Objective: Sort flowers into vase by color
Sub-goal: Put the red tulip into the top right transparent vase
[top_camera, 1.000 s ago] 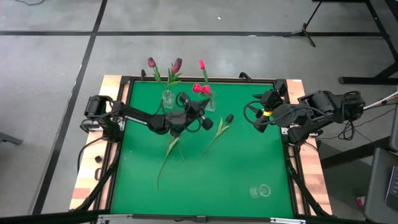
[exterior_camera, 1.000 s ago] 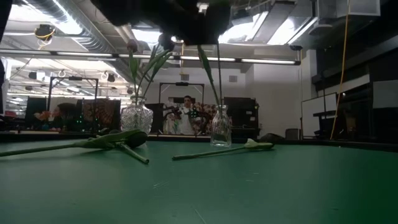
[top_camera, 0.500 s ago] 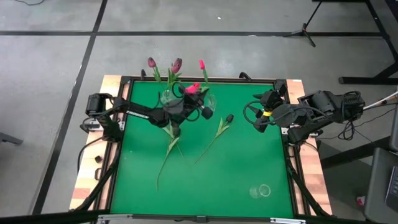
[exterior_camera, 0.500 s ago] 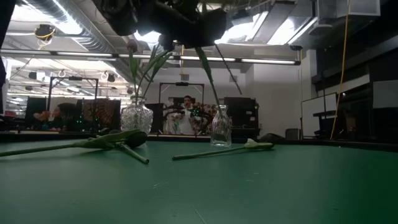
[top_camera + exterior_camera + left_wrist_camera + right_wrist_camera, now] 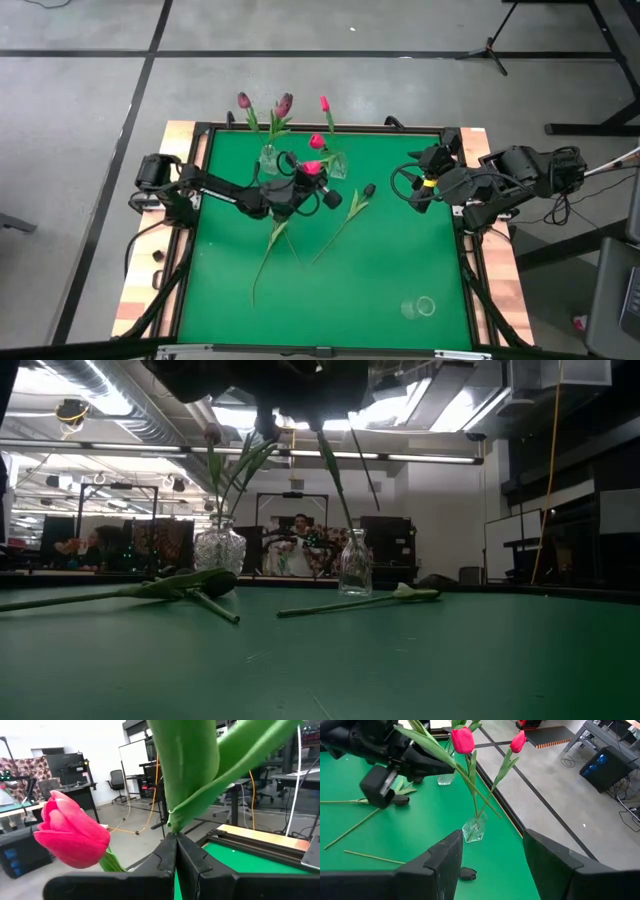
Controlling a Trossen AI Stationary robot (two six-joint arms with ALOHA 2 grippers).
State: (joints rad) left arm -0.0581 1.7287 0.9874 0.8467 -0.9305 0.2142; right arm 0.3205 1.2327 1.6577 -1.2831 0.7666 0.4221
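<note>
My left gripper (image 5: 300, 183) is shut on a pink flower, held above the table's middle with its head (image 5: 313, 168) close beside the fingers (image 5: 70, 835). Just beyond stands a small clear vase (image 5: 335, 165) on its base with pink flowers in it (image 5: 474, 830). A round vase (image 5: 270, 155) at the far edge holds purple flowers (image 5: 285, 103). Three more flowers lie flat on the green table, dark-headed ones among them. My right gripper (image 5: 418, 182) hangs open and raised at the right side. My left gripper pinches the flower's green stem where a leaf branches off (image 5: 172, 822), between its two fingers. The fingers reach in level from the table's left. The flower is lifted clear and slants. Its lower stem end (image 5: 378, 482) hangs free above and beside the small vase's mouth.
A clear glass vase (image 5: 420, 306) lies on its side near the front right corner. The table's raised black rim (image 5: 200, 200) runs all around the green surface. People and furniture show in the room behind the far edge.
My left gripper swung toward the far edge and came back, ending about where it began, still shut. The held flower has tipped from upright to slanting. Its lower stem end, earlier down at the small vase's mouth, now hangs higher and off to one side.
</note>
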